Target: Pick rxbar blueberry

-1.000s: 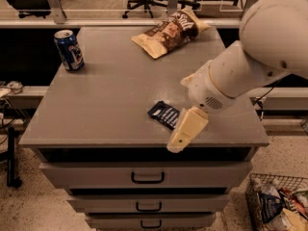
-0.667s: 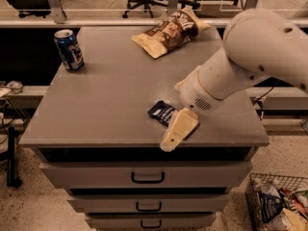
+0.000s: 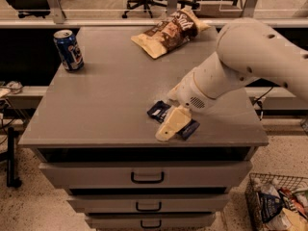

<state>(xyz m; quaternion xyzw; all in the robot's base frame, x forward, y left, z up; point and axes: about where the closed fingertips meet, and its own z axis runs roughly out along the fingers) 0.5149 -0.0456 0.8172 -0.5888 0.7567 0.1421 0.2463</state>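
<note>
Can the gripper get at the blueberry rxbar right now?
Probably yes: the gripper is right over the rxbar blueberry, nothing between them; the chip bag and soda can lie well away.

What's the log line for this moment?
gripper: over rxbar blueberry, covering its middle | bar: flat on cabinet top near front edge | soda can, chip bag: at rear

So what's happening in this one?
A robot arm is going for the dark blue snack bar lying near the front edge of a grey drawer cabinet. Its tool is low over the middle of the bar, covering part of it. The bar lies flat on the top, not lifted. A blue soda can stands at the back left and a tan chip bag lies at the back, neither being handled.
</note>
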